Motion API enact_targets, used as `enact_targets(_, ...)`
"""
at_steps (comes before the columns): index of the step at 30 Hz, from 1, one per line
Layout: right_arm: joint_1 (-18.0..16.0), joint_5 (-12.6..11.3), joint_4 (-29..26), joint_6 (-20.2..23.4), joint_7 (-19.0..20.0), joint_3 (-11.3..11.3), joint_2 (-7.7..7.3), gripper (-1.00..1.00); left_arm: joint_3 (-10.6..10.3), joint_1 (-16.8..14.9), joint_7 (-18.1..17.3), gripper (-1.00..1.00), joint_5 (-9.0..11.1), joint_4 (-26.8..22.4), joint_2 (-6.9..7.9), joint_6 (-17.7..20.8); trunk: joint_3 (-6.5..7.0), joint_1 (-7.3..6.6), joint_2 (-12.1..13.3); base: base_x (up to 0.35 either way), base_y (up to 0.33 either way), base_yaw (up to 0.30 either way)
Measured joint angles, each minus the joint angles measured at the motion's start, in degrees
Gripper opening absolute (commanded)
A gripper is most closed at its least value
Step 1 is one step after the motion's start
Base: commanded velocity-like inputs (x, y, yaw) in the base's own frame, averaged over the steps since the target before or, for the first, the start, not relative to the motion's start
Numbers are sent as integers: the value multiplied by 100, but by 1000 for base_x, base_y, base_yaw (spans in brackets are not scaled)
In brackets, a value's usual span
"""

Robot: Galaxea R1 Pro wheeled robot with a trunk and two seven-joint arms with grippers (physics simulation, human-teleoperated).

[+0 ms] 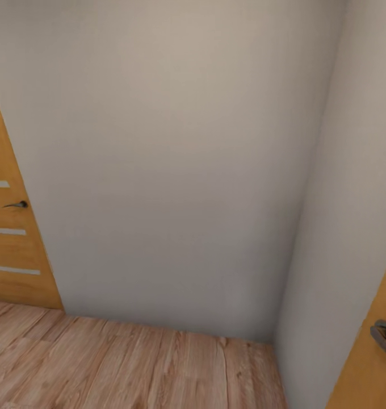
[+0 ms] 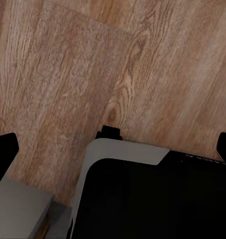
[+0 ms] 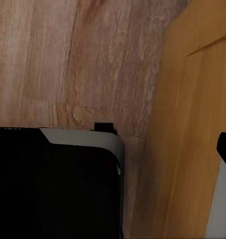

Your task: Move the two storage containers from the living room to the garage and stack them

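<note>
Transit step, judged: a wood-plank hallway floor (image 1: 130,363), plain white corner walls (image 1: 159,170) and striped wooden doors (image 1: 14,238) are faced. No red-orange containers are seen; their location cannot be told. Below the left fingers (image 2: 3,154) and right fingers (image 3: 225,149), the robot's black-grey base (image 2: 152,199) is seen. Finger state cannot be told. Next: turning away from the corner is needed.

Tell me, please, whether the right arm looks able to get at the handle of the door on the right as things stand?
Probably yes: the door handle sits low at the head view's right edge, and the right wrist view shows that wooden door close beside the robot's base, with bare wood floor between.
</note>
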Motion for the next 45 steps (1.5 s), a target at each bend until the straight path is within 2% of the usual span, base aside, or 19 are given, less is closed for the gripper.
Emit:
enact_targets(32, 0, 4, 0, 8, 0, 0, 0, 100, 2, 2, 0, 100, 0, 0, 9, 0, 0, 1, 0, 296, 0, 269)
enact_targets(45, 0, 7, 0, 14, 0, 0, -1, 100, 2, 0, 1, 100, 0, 0, 9, 0, 0, 3, 1, 79, 0, 269)
